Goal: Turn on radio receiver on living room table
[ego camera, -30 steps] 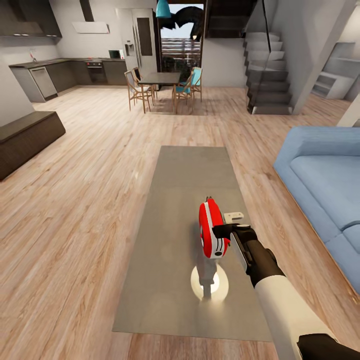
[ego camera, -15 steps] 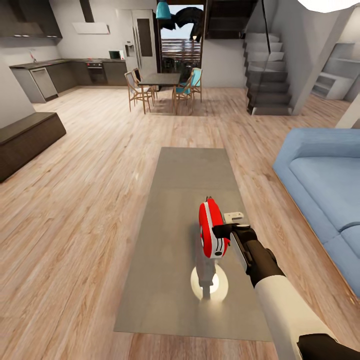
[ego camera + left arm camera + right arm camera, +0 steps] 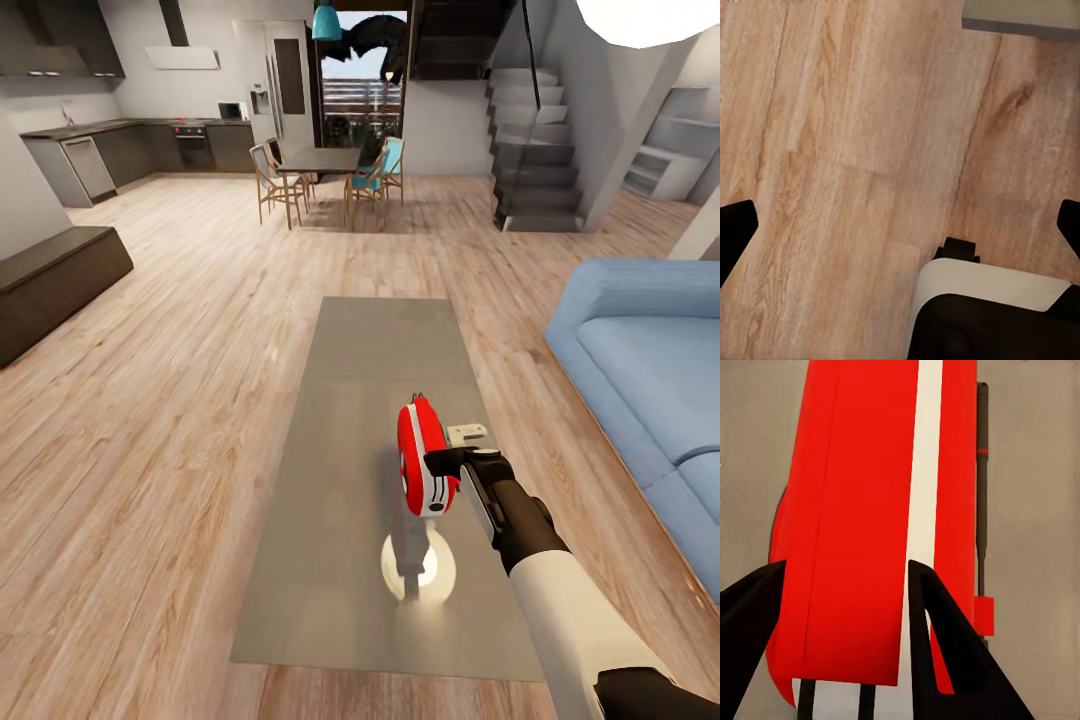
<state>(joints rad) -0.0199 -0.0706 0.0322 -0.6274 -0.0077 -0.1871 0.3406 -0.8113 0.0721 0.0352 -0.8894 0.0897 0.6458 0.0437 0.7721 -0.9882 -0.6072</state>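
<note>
The red radio receiver (image 3: pixel 425 460) with white side trim is edge-on over the near half of the long grey table (image 3: pixel 380 350). My right gripper (image 3: pixel 441 466) reaches it from the right and holds its side. In the right wrist view, the two dark fingers of that gripper (image 3: pixel 846 564) are closed partway on the red body (image 3: pixel 862 510). The thin antenna (image 3: pixel 981 472) runs alongside. I cannot tell whether the radio rests on the top. My left gripper (image 3: pixel 900 217) hangs wide open over the wood floor, near a table corner (image 3: pixel 1020 22).
The blue sofa (image 3: pixel 650 350) lines the right side. A dark low bench (image 3: pixel 50 270) stands at the left, and a white lamp (image 3: pixel 640 20) hangs at the top right. The dining table with chairs (image 3: pixel 320 155) and the stairs (image 3: pixel 535 140) are far back. My own base (image 3: pixel 990 315) is below the left hand.
The whole picture has shifted a little, so the camera moved: the table's far edge sits lower and the lamp has come in. The radio and right gripper keep the same place together.
</note>
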